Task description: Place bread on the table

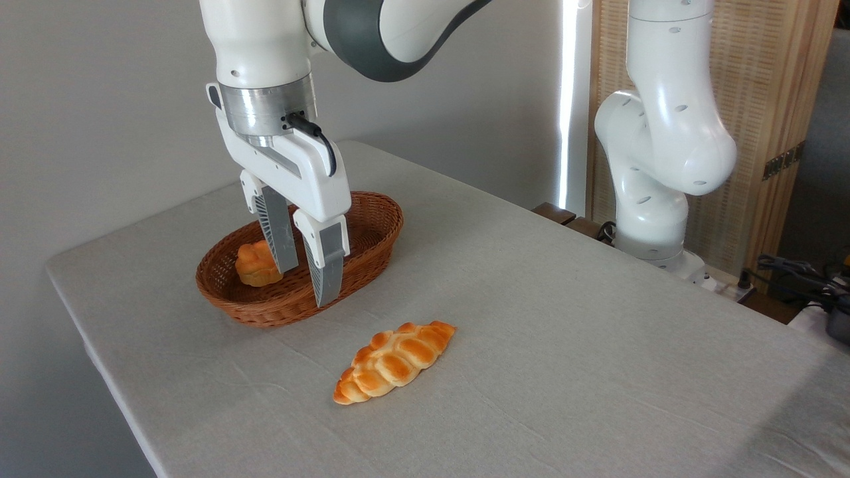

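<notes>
Now the small round golden-orange bun (pixel 255 264) sits in the brown oval wicker basket (pixel 372 219), just left of the fingers w/ the left finger overlapping it. The gripper (pixel 307 284) is open & holds nothing, so I judge it needs a short shift left before closing; bun not yet on the grey-beige cloth table (pixel 564 318).

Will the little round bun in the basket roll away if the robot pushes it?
Probably not far: the bun sits inside the wicker basket, whose wall should stop it. Its lumpy top may make it wobble. It looks light.

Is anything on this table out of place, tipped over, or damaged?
Nothing stands out. The small bun sits in the wicker basket, the braided loaf lies flat on the table, and the open gripper hangs over the basket holding nothing.
</notes>
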Controlling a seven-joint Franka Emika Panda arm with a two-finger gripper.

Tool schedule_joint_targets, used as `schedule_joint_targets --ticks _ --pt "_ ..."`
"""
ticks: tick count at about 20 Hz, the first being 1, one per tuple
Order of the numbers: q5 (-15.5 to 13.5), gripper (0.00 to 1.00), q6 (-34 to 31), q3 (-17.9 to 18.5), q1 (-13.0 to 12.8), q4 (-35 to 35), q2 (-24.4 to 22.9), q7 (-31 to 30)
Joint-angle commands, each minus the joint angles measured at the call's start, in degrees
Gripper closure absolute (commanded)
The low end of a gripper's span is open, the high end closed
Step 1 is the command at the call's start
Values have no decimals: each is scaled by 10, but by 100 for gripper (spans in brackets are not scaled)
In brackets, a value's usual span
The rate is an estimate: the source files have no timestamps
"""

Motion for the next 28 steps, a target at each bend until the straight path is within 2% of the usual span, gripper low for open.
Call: schedule_joint_targets --ticks 1,28 --pt "-7 0 -3 0 -6 6 8 14" --pt "-4 0 1 -1 -8 6 15 15"
